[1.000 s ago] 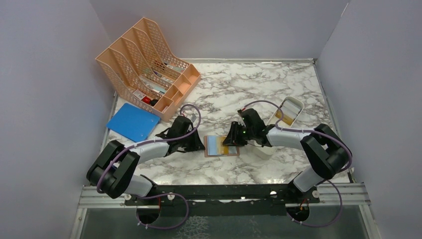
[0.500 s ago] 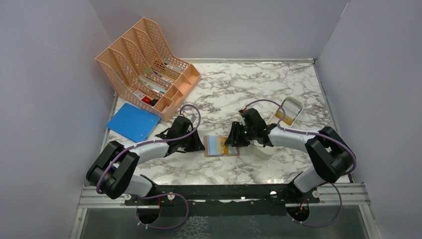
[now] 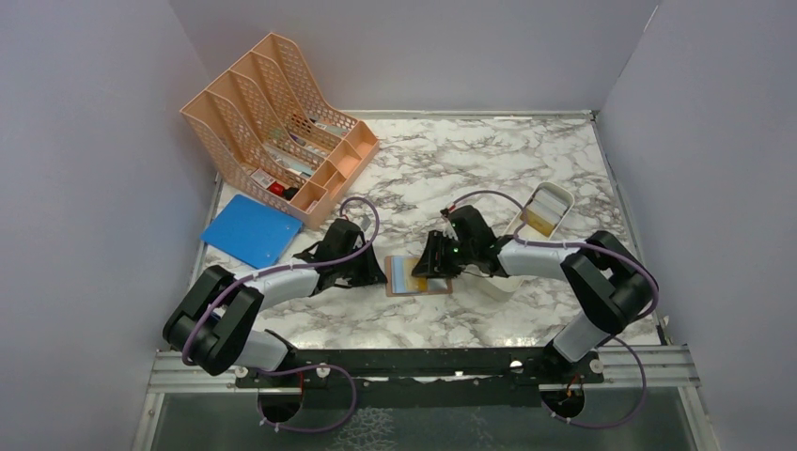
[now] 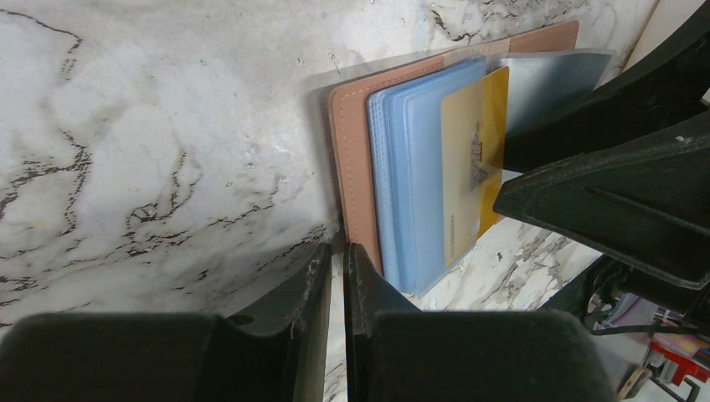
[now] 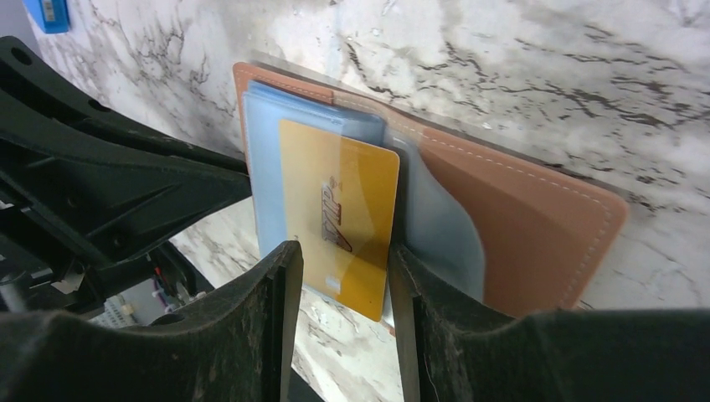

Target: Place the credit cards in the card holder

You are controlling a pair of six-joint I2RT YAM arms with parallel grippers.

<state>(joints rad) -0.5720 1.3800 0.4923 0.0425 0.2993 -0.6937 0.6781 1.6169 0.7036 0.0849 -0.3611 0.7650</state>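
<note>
Overhead, right gripper (image 3: pixel 432 268) has edged further over the pinkish-tan leather wallet (image 3: pixel 402 274). Left wrist: left gripper (image 4: pixel 342 251), nearly closed, at its edge. Right wrist: jaws parted astride the yellow-gold plastic card (image 5: pixel 339 219) — half-slotted; a brushing jaw could drag it out.

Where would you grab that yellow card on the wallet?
I'd pinch the yellow card across its short edges at the strip poking past the blue sleeves, coming from the right gripper's side: it lies flat on the wallet, so only edges are free.
</note>
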